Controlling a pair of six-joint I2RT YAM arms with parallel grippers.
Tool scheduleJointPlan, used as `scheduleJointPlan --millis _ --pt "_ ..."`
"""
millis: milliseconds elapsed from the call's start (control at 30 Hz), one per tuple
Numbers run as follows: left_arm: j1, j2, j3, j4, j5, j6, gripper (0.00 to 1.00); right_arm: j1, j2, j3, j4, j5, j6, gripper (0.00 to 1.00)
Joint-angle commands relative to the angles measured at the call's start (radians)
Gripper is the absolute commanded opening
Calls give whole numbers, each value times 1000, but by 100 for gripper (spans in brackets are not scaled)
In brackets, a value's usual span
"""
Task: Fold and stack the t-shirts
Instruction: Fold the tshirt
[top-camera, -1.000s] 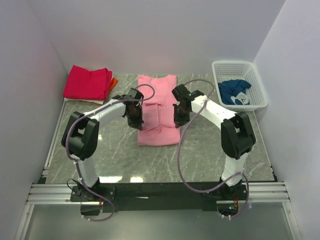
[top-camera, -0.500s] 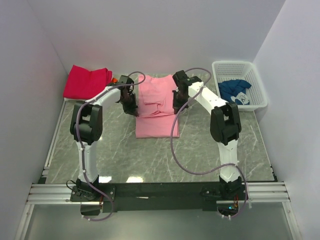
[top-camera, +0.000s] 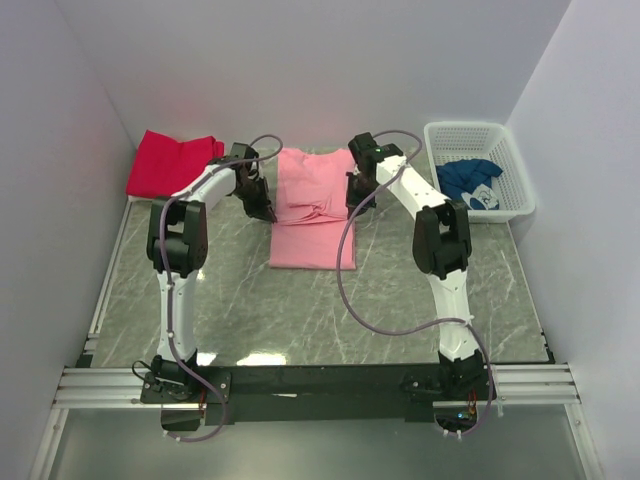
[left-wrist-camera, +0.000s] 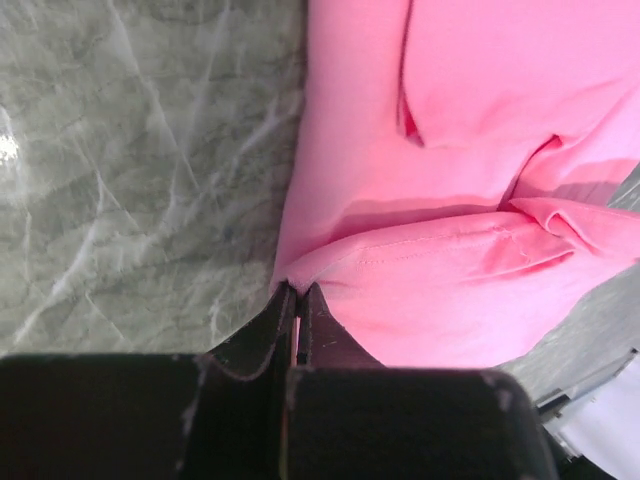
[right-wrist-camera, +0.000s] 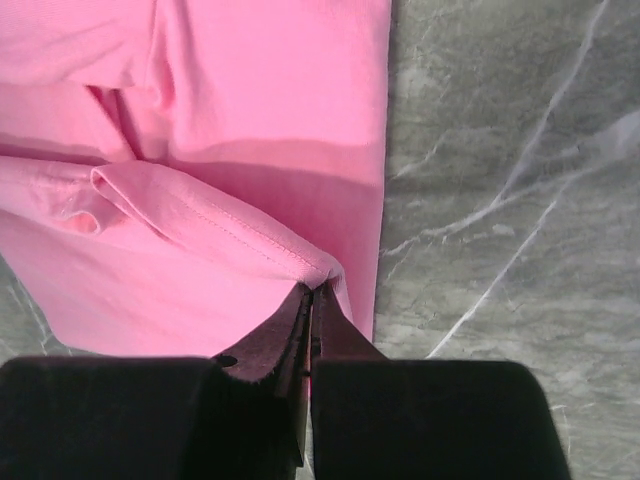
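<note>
Dark blue tee (top-camera: 468, 180) is contained in the white basket (top-camera: 465, 127) at the right. The pink tee's (top-camera: 312, 238) hem is pinched by the left gripper (left-wrist-camera: 297, 290) and the right gripper (right-wrist-camera: 312, 290).

Overhead looks down; wrist views closely share pink t-shirt (top-camera: 312, 245)

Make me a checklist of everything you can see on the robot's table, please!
surface: grey marbled table.
job's things: pink t-shirt mid-table, partly folded, a hemmed edge lifted over its middle; red t-shirt folded at back left; dark blue t-shirt crumpled in the white basket.
clutter: nothing seen.
jaws: left jaws and right jaws both shut on corners of the pink hem.
cables: purple cables hang in loops, one over the table's right side.
surroundings: plain white walls on three sides.
</note>
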Motion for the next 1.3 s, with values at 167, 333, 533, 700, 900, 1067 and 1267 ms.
scheduleJointPlan --millis 167,333,533,700,900,1067,1267 --pt "34 35 54 54 100 -20 0 -25 35 74 -22 -20 -12 0" --pt "43 50 68 61 105 -28 0 -32 43 78 -17 -24 -12 0" --pt "49 61 85 77 123 -43 0 -34 38 74 -12 -21 -15 0" --pt "52 56 88 92 142 -63 0 -38 37 74 -14 -17 -18 0" --pt "54 55 88 109 155 -83 0 -43 32 72 -15 -14 -21 0" --pt "54 73 111 110 157 -94 0 -48 35 74 -11 -15 -25 0" --pt "62 99 147 109 160 -124 4 -63 66 118 -11 -30 -39 3"
